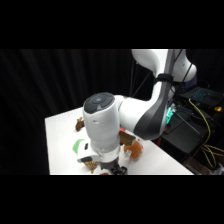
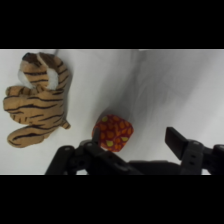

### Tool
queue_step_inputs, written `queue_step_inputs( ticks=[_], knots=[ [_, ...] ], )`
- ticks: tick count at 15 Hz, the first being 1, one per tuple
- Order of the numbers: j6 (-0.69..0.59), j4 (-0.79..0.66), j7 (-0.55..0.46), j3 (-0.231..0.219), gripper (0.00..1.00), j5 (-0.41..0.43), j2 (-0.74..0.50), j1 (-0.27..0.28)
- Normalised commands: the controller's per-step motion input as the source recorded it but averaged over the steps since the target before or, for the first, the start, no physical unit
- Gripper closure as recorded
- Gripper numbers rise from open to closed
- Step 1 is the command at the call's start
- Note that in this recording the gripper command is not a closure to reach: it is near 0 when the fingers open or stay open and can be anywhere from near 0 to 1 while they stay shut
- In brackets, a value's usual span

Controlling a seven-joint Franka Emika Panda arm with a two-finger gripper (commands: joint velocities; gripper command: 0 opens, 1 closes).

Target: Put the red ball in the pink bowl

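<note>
Gripper (image 2: 140,145) open, its fingers apart above the white worktop (image 2: 165,85). Red ball (image 2: 112,132), yellow-spotted, lies beside the left finger. A tiger-striped plush toy (image 2: 37,107) lies left of it, apart.

Striped tiger toy (image 2: 37,105); white table (image 2: 170,85)

— Where do you see the red ball (image 2: 112,132)?
— On the white counter (image 2: 165,85), low in your wrist view — small, red-orange, dotted with yellowish spots, resting still.
— And the pink bowl?
— You can't make it out in either view.
</note>
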Motion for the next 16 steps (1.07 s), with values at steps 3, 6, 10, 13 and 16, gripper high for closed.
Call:
queue_step_inputs(
  ticks=[3, 6, 10, 13, 16],
  knots=[
    [0.14, 0.33, -0.22, 0.021, 0.00, -0.094, 0.29, -0.030],
    [0.11, 0.26, -0.22, 0.043, 0.00, -0.041, 0.18, -0.070],
    [0.08, 0.09, -0.19, 0.022, 1.00, -0.037, 0.02, -0.091],
    [0.02, 0.07, -0.15, 0.013, 1.00, -0.006, -0.06, -0.100],
    [0.01, 0.09, -0.11, 0.011, 0.28, 0.037, -0.04, -0.084]
  ],
)
